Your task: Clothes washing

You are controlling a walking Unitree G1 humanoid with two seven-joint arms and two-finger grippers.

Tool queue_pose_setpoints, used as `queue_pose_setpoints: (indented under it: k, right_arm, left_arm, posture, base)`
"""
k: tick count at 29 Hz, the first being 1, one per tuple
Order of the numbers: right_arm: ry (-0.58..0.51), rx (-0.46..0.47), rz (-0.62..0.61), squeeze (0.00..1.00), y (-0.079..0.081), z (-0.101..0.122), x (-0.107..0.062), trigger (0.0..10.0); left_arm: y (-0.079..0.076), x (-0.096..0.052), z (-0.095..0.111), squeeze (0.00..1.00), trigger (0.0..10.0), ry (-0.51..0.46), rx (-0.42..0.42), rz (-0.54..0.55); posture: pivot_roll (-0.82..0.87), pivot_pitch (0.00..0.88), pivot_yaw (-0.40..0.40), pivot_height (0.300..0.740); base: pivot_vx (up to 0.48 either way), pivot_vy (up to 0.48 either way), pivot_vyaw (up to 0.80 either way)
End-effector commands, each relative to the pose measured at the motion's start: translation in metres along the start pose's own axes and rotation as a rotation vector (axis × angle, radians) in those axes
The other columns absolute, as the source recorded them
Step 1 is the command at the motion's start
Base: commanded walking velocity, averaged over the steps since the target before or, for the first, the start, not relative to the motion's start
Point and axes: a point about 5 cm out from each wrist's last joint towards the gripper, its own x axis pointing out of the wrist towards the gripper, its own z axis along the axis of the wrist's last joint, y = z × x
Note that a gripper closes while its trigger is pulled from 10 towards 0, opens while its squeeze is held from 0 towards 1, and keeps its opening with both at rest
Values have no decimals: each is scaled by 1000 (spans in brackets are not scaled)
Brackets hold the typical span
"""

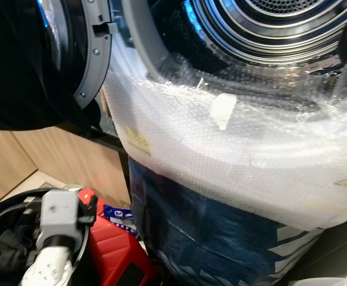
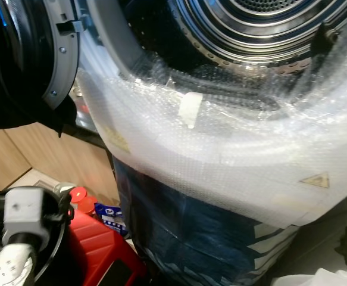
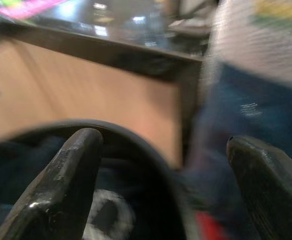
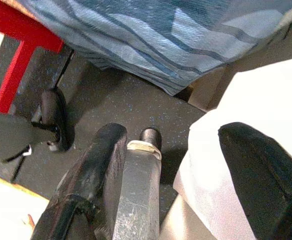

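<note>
Clothes (image 1: 6, 250) fill the black basket (image 1: 0, 205); left gripper (image 3: 171, 185) poised above, fingers spread.

washer (image 1: 238, 149): bubble-wrapped front, blue sheet below, fills the right of the scene
drum (image 1: 280, 24): shiny ribbed steel, far right
door (image 1: 72, 53): swung open, far left
laundry basket (image 1: 0, 208): black, near left, dark clothes (image 1: 3, 247) inside
</note>
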Motion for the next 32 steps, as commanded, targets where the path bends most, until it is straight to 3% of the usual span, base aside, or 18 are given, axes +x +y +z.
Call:
queue_pose_setpoints:
  k: [1,5,8,11,13,16,19,23,24,25,30,32]
  right_arm:
    - [26,-7,0,0,-1,-7,-1,10000]
    - [22,-9,-6,0,-3,-6,-1,10000]
    - [24,-11,-9,0,-5,-5,-1,10000]
    - [30,-26,-6,0,-6,-5,-1,10000]
    - [32,-32,-7,0,-5,-5,-1,10000]
    - [31,-44,-5,0,-5,-3,-1,10000]
    - [30,-60,-2,0,-5,-1,0,10000]
    - [25,-80,5,0,-4,2,0,10000]
    - [25,-80,5,0,-4,2,0,10000]
    - [23,-82,5,0,-4,3,0,10000]
    - [22,-89,5,0,-4,3,0,10000]
    - [25,-88,5,0,-4,2,0,10000]
  left_arm:
    - [0,-2,10,0,10000,-56,-25,-95]
    - [7,-9,22,0,10000,-80,2,-95]
    - [10,-20,27,0,10000,-77,48,-170]
    - [20,-28,30,0,10000,-20,165,-277]
    - [30,-28,30,0,10000,-4,197,-275]
    - [48,-26,27,0,10000,17,170,-174]
    - [56,-27,23,0,10000,57,148,-135]
    - [64,-29,25,0,10000,67,17,-104]
    - [64,-29,25,0,10000,67,17,-104]
    - [67,-32,25,0,10000,71,-40,-119]
    - [70,-38,25,0,10000,35,-116,-115]
    - [78,-42,23,0,10000,25,-171,-65]
  posture:
    - [147,134,0,740]
    - [160,134,-4,740]
    - [186,136,-14,740]
    - [216,138,-25,740]
    - [223,137,-29,740]
    - [231,136,-30,740]
    - [235,137,-33,740]
    - [237,136,-37,740]
    - [237,136,-37,740]
    - [240,139,-38,740]
    - [247,142,-40,740]
    - [254,142,-47,740]
  base:
    - [0,0,0]
    - [0,0,0]
    - [0,0,0]
    - [0,0,0]
    - [0,0,0]
    - [0,0,0]
    - [0,0,0]
    - [0,0,0]
    - [0,0,0]
    - [0,0,0]
    - [0,0,0]
    - [0,0,0]
